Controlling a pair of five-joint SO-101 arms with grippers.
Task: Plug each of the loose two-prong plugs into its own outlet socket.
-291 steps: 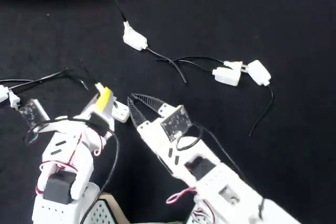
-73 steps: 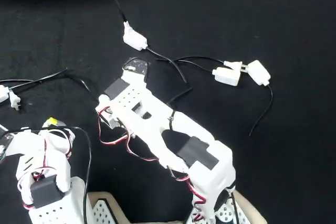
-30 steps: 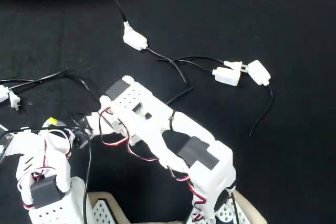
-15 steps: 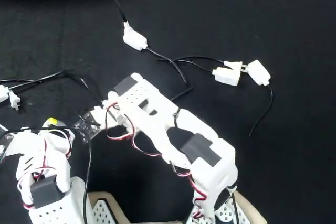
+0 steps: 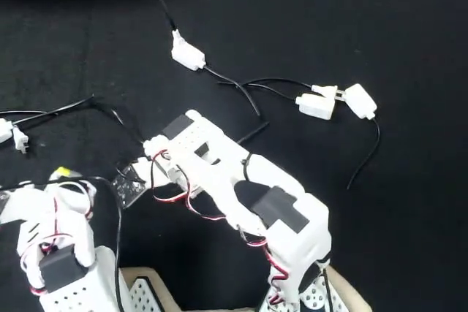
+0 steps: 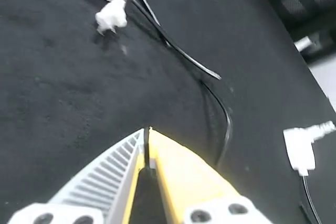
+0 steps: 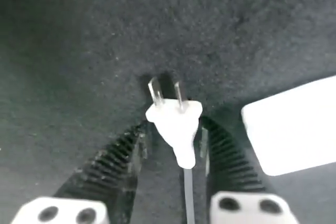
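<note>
My right gripper (image 7: 172, 137) is part open around a white two-prong plug (image 7: 176, 121), its prongs pointing away over the black cloth and its cable running back between the fingers. In the high view that gripper (image 5: 130, 183) sits at the near left, beside the left arm. A white block (image 7: 291, 129) lies close beside the plug. My left gripper (image 6: 146, 132) is shut on nothing, hovering over the cloth; its yellow fingertip (image 5: 62, 173) shows from above. Another loose plug (image 5: 14, 138) lies at the far left edge, also seen from the left wrist (image 6: 110, 18).
A white outlet socket (image 5: 188, 54) on a black cable lies at the back centre. A white socket (image 5: 316, 105) and plug body (image 5: 360, 100) lie close together at the right. Black cables (image 5: 241, 91) cross the middle. Another white socket (image 6: 299, 148) lies beyond the left gripper.
The right arm has swung its gripper from the table's middle toward the near left and lowered it. The left arm has drawn back.
</note>
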